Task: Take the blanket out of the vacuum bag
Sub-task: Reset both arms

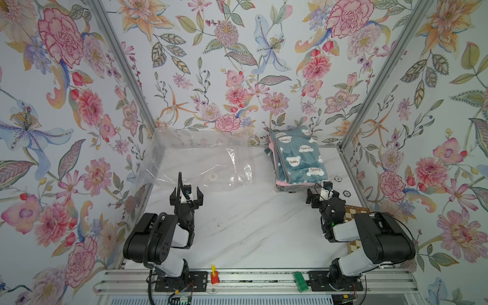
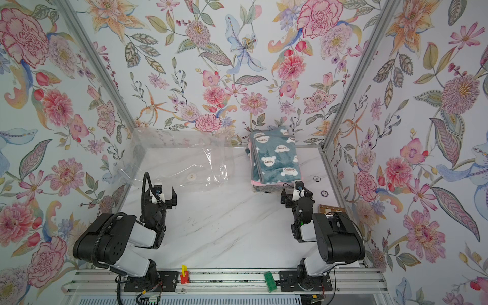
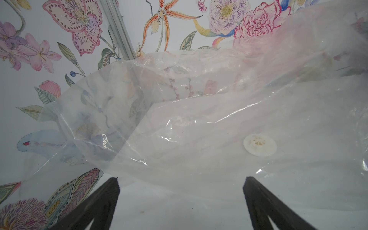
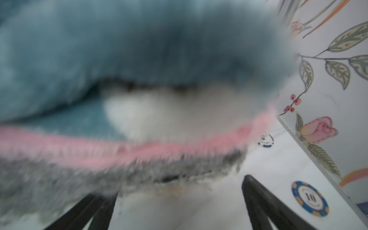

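Shows the vacuum bag (image 1: 200, 158) at the far left of the table (image 1: 250, 224), slack, flattened and seemingly empty, white valve (image 1: 212, 177) facing up. Places the folded blanket (image 1: 298, 158) at the far right, wholly outside the plastic and apart from it. Finds the left gripper (image 1: 186, 196) spread wide, holding nothing, just short of the bag's near edge. Finds the right gripper (image 1: 321, 195) likewise spread wide and empty, right at the blanket's near edge, blurred fleece filling the right wrist view. Suggests, judging by this layout, removal already complete. Leaves at most a retreat of both arms. Cannot rule out cloth hidden in the bag's far folds.
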You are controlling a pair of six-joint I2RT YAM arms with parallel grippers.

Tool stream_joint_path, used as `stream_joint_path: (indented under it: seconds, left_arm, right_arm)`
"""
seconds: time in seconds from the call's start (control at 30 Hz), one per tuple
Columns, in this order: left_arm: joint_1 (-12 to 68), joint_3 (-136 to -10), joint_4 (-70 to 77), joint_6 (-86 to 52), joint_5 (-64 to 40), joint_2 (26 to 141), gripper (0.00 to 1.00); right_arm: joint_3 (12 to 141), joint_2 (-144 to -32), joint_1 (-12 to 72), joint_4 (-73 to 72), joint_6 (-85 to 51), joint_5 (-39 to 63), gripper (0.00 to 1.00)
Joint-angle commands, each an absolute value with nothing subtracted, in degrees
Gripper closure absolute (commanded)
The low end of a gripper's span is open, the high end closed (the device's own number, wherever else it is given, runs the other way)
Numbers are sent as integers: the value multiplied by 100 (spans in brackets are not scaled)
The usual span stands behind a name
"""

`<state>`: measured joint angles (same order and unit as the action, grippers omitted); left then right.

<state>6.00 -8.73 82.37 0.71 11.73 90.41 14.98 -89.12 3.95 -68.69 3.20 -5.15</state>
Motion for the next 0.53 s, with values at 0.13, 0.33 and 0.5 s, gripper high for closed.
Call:
stream_joint_path:
  seconds: [0.13, 0.33, 0.5]
  left_arm:
    - [562, -888, 8586, 132, 1129, 9083, 0]
    - [563, -888, 8594, 132, 1134, 9083, 0]
    - [564, -888, 8589, 132, 1135, 9088, 1]
  right_arm:
    - [1570, -8877, 382, -6563, 327, -789, 1]
    - [1691, -8870, 231, -6317, 242, -394, 1]
    - [1350, -8842, 181, -6921, 122, -676, 1]
